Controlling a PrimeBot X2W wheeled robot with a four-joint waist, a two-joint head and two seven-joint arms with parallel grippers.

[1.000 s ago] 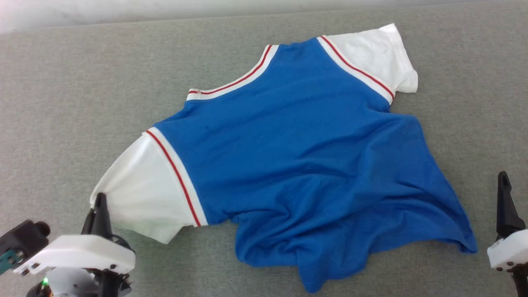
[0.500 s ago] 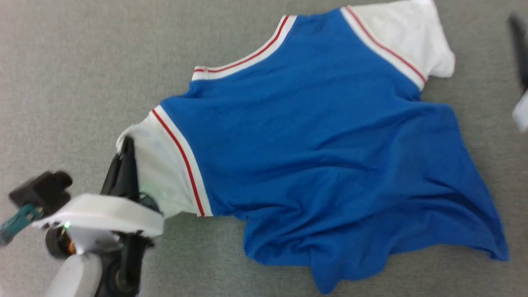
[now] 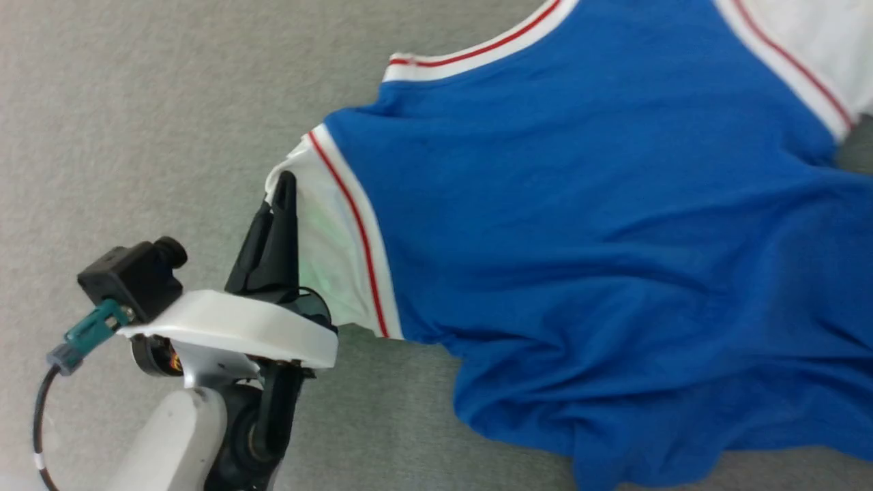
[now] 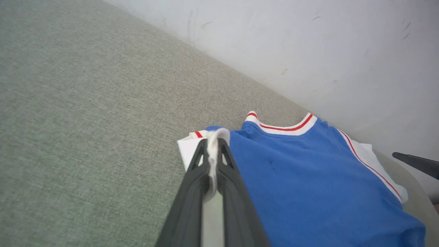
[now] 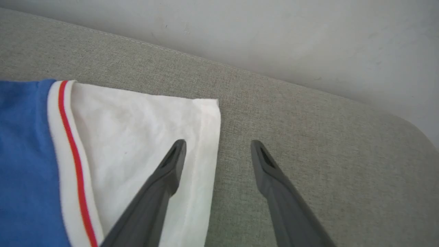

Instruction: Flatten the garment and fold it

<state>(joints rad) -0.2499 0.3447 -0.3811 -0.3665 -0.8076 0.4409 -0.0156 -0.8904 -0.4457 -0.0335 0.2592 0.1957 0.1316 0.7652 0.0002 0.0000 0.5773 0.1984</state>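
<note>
The garment (image 3: 580, 225) lies on the grey fabric counter (image 3: 123, 102), its blue body fairly smooth near the collar (image 3: 477, 54) but rumpled toward the hem (image 3: 600, 423). The near sleeve (image 3: 331, 239) has changed most. A second ago it lay fanned out toward me, and now it is drawn up narrow against its red stripe. That is because my left jaws are clenched on its white edge, with a fold of cloth pinched between them in my left wrist view. My head has swung in closer too, so the shirt's slide across that view is the camera's doing. My right jaws waited by the hem a second ago. Now they hang spread apart at the far sleeve (image 5: 137, 130), one finger over the white and the other over bare counter, grasping nothing. I judge this to be the flattening step, with one sleeve in hand and the other about to be taken. The hem's folds are not yet smoothed.
</note>
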